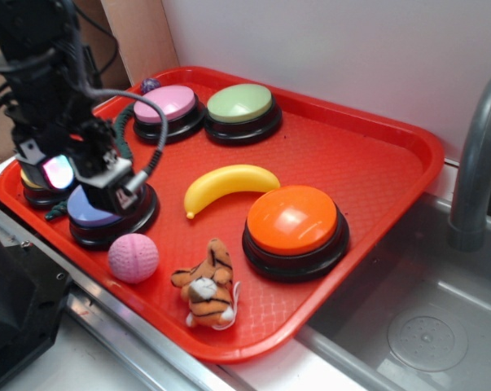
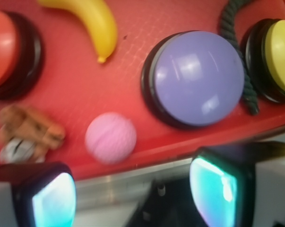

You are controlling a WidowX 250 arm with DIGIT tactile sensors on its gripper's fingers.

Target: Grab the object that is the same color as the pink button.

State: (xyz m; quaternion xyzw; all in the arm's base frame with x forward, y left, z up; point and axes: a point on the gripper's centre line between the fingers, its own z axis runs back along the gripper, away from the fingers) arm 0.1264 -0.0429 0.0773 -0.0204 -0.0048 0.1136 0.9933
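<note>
**mo:** Exterior view has the pink ball (image 1: 133, 257) sitting near the front edge of the red tray (image 1: 375, 155), just in front of the lavender-blue button (image 1: 98, 215) and left of the plush tiger (image 1: 206, 285). Ball and tiger are close but not touching.

**jay:** What's crowding it? The gripper (image 1: 82, 175) hangs over the lavender-blue button, up and left of the ball, nothing between its fingers (image 2: 218, 189). Wrist view shows them spread wide, ball (image 2: 110, 137) above the gap, left of centre.

**mo:** Banana (image 1: 229, 185) and orange button (image 1: 294, 228) sit further right, well apart. Pink button (image 1: 170, 109) and light green button (image 1: 242, 110) are at the back. A dark rope (image 2: 237, 52) runs between the lavender-blue button and a yellow button (image 2: 277, 59).

**jay:** Open tray floor behind the tiger; the front rim is right beside the ball, sink (image 1: 440, 309) off to the right.
</note>
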